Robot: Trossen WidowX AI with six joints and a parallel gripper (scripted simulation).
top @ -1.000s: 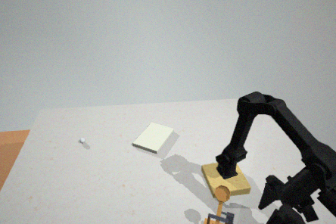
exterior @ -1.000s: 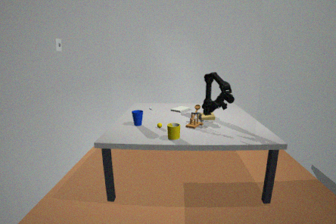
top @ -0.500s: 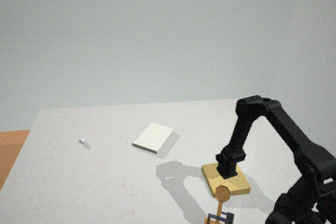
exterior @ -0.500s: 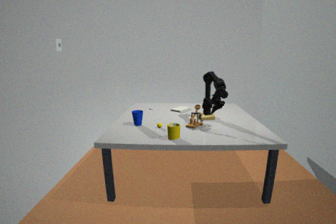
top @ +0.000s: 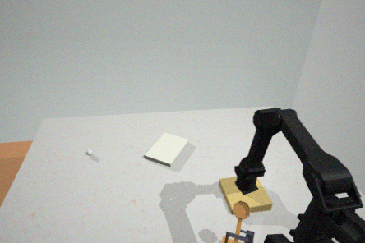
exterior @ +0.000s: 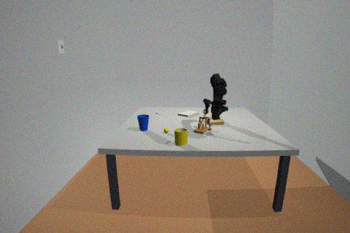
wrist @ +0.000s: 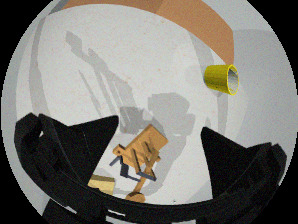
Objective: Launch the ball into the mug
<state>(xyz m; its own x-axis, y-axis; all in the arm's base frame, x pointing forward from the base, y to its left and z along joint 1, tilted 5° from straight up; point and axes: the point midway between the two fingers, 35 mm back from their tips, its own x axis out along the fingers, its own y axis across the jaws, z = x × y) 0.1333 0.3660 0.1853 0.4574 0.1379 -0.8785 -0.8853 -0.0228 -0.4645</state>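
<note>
My gripper [wrist: 161,125] is wide open with nothing between its fingers. In the wrist view the wooden catapult [wrist: 154,136] [exterior: 202,130] [top: 237,225] stands on the table beyond the fingers, its arm and round cup toward the bottom of that view. The round cup [top: 242,210] looks empty in the top view. The yellow ball [exterior: 166,130] lies on the table between the blue cup and the yellow mug. The yellow mug [exterior: 180,137] [wrist: 216,76] stands upright near the table's front edge in the exterior view. The ball is not visible in the wrist view.
A blue cup [exterior: 143,123] stands left of the ball. The arm rises from a yellowish base block [top: 259,202] [exterior: 217,122] close beside the catapult. A flat pale slab [top: 167,149] [exterior: 188,113] and a tiny white ball-like thing [top: 90,152] [exterior: 157,112] lie farther off.
</note>
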